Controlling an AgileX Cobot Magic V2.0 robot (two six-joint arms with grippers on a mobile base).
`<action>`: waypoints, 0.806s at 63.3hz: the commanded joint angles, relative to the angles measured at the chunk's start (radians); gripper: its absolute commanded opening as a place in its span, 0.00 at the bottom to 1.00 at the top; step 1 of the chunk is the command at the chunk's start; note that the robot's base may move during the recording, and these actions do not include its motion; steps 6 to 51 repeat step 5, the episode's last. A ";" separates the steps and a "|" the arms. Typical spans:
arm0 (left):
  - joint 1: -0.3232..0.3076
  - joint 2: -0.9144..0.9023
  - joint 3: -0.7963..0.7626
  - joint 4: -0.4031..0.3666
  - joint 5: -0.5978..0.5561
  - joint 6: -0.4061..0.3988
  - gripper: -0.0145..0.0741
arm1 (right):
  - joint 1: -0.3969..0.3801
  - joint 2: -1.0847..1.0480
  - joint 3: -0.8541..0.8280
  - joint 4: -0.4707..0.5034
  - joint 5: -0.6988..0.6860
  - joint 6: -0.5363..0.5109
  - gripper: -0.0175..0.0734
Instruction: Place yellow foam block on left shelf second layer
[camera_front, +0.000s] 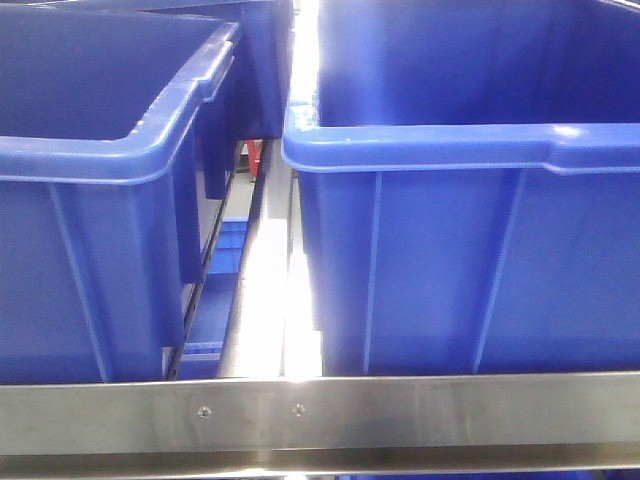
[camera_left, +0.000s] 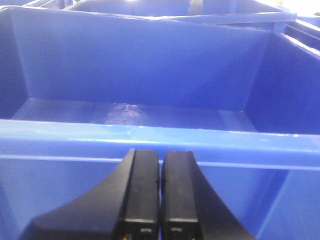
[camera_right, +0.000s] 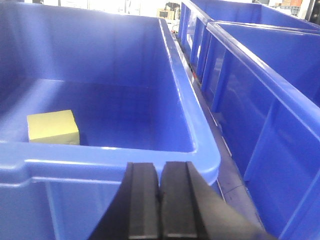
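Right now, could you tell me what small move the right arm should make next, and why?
Probably lift the right gripper over the bin rim and open it. Its jaws are shut and sit outside, below the rim, while the yellow foam block rests on the bin floor, near the left wall. The left gripper, also shut, faces a bin with no block visible.

Right wrist view. Large blue bin (camera_right: 180, 90) fills the left and centre of the view; all positions below are given against it. Yellow foam block (camera_right: 53, 127) sits on the bin's floor, toward its left side, close behind the near wall, one top face and a front edge showing. Right gripper (camera_right: 160, 200) sits outside the bin, just in front of and below its near rim at the right corner, black fingers pressed together, nothing between them. More blue bins (camera_right: 260, 80) stand to the right of the bin, across a narrow grey shelf strip (camera_right: 225, 170).
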 joint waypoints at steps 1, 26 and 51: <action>-0.003 -0.014 0.028 -0.007 -0.088 -0.004 0.32 | -0.004 -0.019 -0.022 0.001 -0.085 -0.004 0.25; -0.003 -0.014 0.028 -0.007 -0.088 -0.004 0.32 | -0.004 -0.019 -0.022 0.001 -0.085 -0.004 0.25; -0.003 -0.014 0.028 -0.007 -0.088 -0.004 0.32 | -0.004 -0.019 -0.022 0.001 -0.085 -0.004 0.25</action>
